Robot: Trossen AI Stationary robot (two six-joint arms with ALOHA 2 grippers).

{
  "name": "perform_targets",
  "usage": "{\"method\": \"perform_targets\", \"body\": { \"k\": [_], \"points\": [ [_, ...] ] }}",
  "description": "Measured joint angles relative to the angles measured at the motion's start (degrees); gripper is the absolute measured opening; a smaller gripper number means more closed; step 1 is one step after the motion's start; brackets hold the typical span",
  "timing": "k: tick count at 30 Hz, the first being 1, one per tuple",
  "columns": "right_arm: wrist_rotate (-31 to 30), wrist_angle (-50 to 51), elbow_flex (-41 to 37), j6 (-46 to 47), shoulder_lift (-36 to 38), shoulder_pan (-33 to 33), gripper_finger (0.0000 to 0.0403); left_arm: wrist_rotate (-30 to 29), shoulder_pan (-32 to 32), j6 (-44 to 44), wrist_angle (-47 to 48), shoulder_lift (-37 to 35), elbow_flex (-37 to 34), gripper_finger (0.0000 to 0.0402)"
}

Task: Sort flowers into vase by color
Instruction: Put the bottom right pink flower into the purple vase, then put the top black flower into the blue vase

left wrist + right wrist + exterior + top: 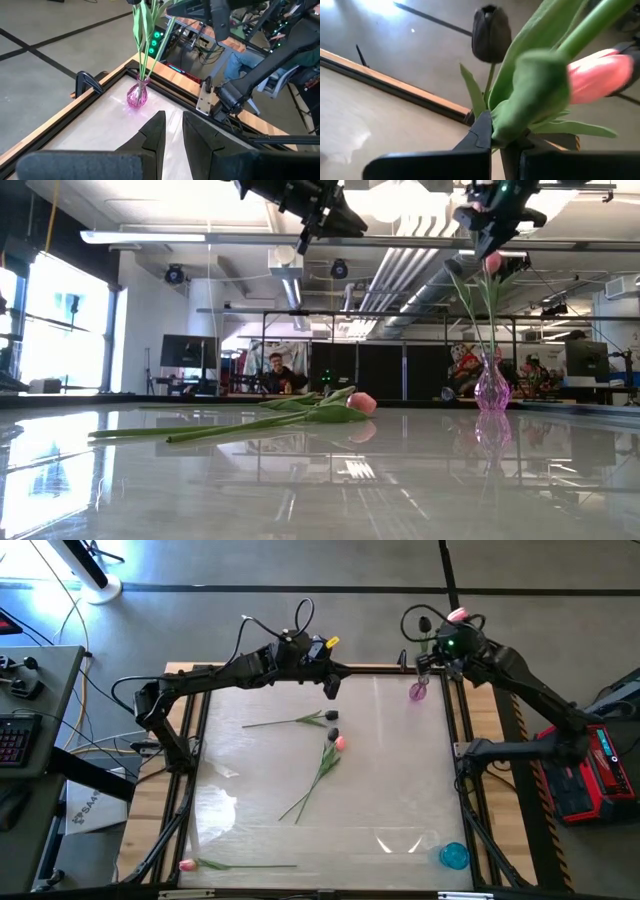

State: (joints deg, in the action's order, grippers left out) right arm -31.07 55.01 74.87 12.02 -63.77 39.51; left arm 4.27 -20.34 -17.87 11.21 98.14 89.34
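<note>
Sorting underway: right gripper [502, 142] clamps pink tulip [600, 75] stem above pink vase [418, 691]; left gripper [172, 132] empty, part-open; table tulips [322, 765] remain.

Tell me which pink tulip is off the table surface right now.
The pink tulip clamped in the right gripper, held above the pink vase. The other pink tulips lie flat: one mid-table, one at the near left edge.

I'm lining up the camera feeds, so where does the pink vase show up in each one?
High view: pink vase at the table's far right corner, under the right gripper.
Low view: vase right of centre.
Left wrist view: vase left of centre.
Right wrist view: not visible.
Shared landmark: the green stems standing in it.
</note>
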Motion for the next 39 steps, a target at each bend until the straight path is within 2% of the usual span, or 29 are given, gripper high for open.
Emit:
{"method": "perform_targets", "body": {
  "k": [8,20,26,33,39],
  "points": [
    [-0.22,0.83,-0.04,3.49,-1.86,0.00,0.0042,0.00,0.00,-0.02,2.75,0.01,0.00,0.0053],
    [-0.68,3.05,-0.04,4.68,-1.00,-0.20,0.0178,0.00,0.00,-0.43,4.26,0.01,0.00,0.0053],
    [-0.41,2.57,0.04,4.45,2.14,-0.26,0.0229,0.02,0.04,-1.55,4.24,0.01,0.00,0.0053],
    [1.36,2.61,0.07,3.14,2.70,-0.22,0.0243,0.04,0.26,-2.25,4.02,0.00,0.00,0.0053],
    [5.26,2.77,0.52,6.42,4.60,-1.33,0.0243,1.11,0.93,-3.04,4.48,0.01,0.00,0.0053]
  ]
}}
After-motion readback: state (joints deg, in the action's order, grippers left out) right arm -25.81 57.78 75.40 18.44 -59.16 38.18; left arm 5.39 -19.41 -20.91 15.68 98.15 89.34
